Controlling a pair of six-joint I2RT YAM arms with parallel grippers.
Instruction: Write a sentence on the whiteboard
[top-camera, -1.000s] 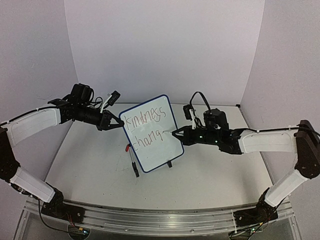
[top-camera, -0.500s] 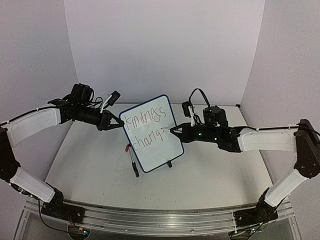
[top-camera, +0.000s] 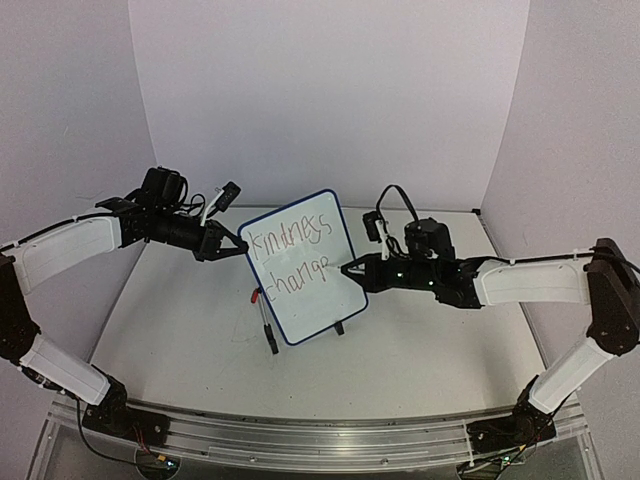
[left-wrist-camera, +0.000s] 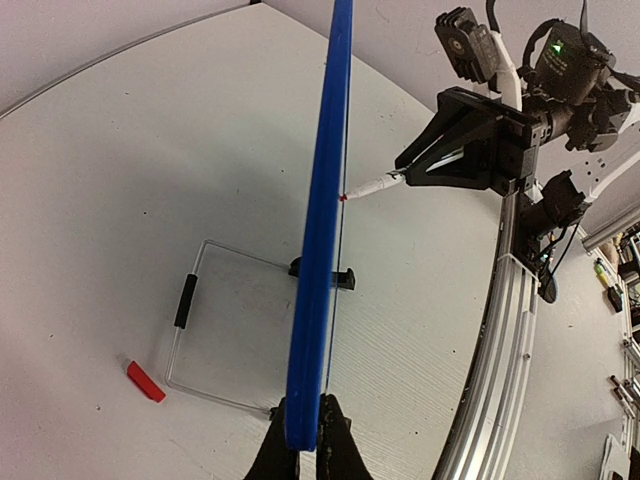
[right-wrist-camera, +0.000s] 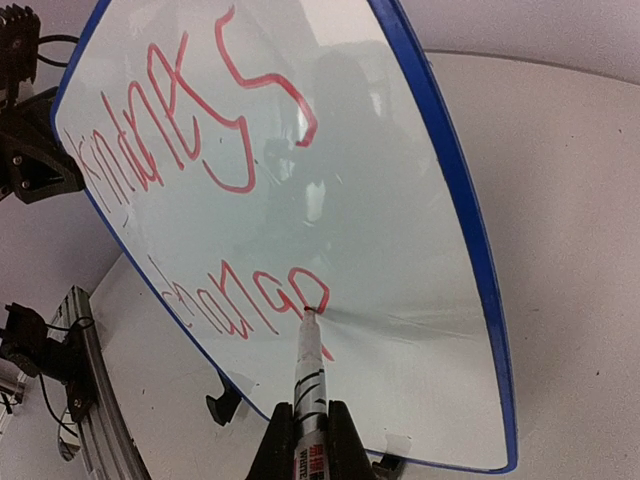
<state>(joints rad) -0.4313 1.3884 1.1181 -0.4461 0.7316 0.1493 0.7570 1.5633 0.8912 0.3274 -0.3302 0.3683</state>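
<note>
Soft even light; whiteboard (right-wrist-camera: 400, 230) seemingly mirrors faint dark shapes.

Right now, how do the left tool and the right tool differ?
The left tool grips the whiteboard's blue edge; the right tool grips a marker. The left tool sits at the whiteboard's side; the right tool faces its written front, marker tip on the surface. Both are shut.
</note>
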